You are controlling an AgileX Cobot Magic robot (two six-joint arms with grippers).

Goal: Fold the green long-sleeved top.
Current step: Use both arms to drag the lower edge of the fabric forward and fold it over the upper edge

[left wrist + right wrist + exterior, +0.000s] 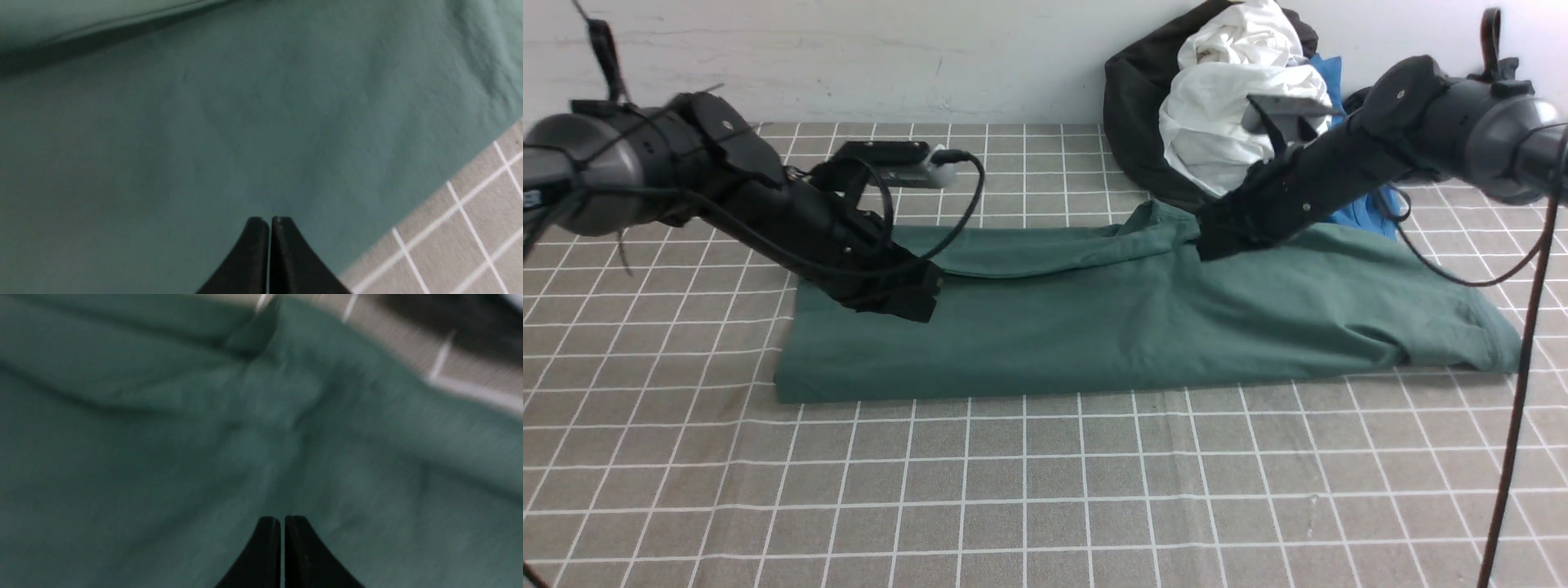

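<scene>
The green long-sleeved top lies across the checked cloth as a long folded band, neat at its left end and rumpled at its right. My left gripper hovers over the top's left part, its jaws shut with nothing between them. My right gripper is over the top's back edge near the middle. It is shut too and holds nothing. Green fabric fills both wrist views; the right one is blurred.
A heap of clothes stands at the back right: a white garment, a dark one and a blue one, touching the top's back edge. The grey checked tablecloth covers the table. A cable hangs at the right.
</scene>
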